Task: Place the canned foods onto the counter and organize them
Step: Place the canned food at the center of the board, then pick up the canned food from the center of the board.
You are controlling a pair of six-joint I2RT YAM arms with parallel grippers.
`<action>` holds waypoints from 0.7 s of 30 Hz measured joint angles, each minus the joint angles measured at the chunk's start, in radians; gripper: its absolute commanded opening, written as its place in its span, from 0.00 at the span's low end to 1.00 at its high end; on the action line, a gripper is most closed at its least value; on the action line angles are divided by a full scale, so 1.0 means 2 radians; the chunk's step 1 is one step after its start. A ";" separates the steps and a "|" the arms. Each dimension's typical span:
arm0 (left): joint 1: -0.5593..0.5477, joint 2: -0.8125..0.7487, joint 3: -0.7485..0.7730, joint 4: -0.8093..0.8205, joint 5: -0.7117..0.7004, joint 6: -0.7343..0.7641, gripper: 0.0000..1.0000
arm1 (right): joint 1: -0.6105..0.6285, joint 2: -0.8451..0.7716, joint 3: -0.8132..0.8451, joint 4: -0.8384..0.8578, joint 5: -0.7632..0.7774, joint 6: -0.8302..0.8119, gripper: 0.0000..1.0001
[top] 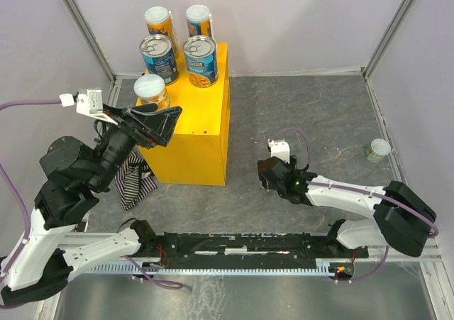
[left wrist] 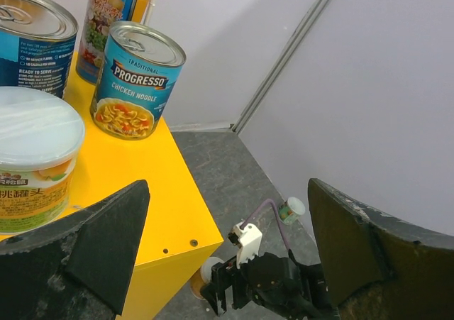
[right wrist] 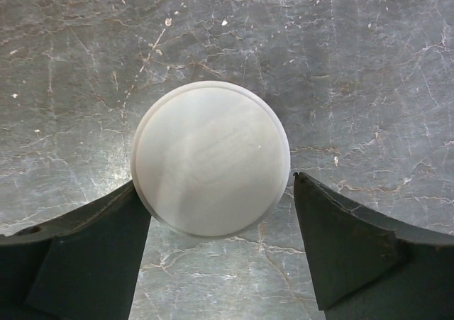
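Observation:
Several cans stand on the yellow counter (top: 191, 139): two tall ones at the back, two blue Progresso cans (top: 201, 59) in the middle, and a white-lidded can (top: 150, 91) at the front left. My left gripper (top: 159, 125) hovers open and empty just right of the white-lidded can (left wrist: 32, 157). On the floor my right gripper (top: 268, 174) is open and straddles a white-lidded can (right wrist: 211, 157); one finger (right wrist: 92, 256) touches its rim, the other stands slightly off. In the top view the gripper hides this can. A small green can (top: 378, 150) stands at the far right.
A striped cloth (top: 135, 181) lies on the floor against the counter's left front corner. Grey walls with metal posts close the back and sides. The black rail with the arm bases runs along the near edge.

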 measured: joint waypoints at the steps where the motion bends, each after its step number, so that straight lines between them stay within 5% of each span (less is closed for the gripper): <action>1: 0.000 0.002 0.002 -0.002 0.000 0.000 0.98 | 0.001 -0.006 -0.006 0.009 0.002 -0.002 0.84; 11: 0.000 0.017 0.015 -0.020 0.000 0.000 0.98 | 0.002 -0.021 -0.051 0.089 0.007 -0.018 0.79; 16: 0.000 0.020 0.018 -0.024 -0.004 0.002 0.98 | 0.002 -0.019 -0.054 0.111 0.008 -0.031 0.50; 21: 0.000 0.019 0.019 -0.028 -0.007 0.002 0.98 | 0.002 -0.019 -0.055 0.117 0.006 -0.041 0.32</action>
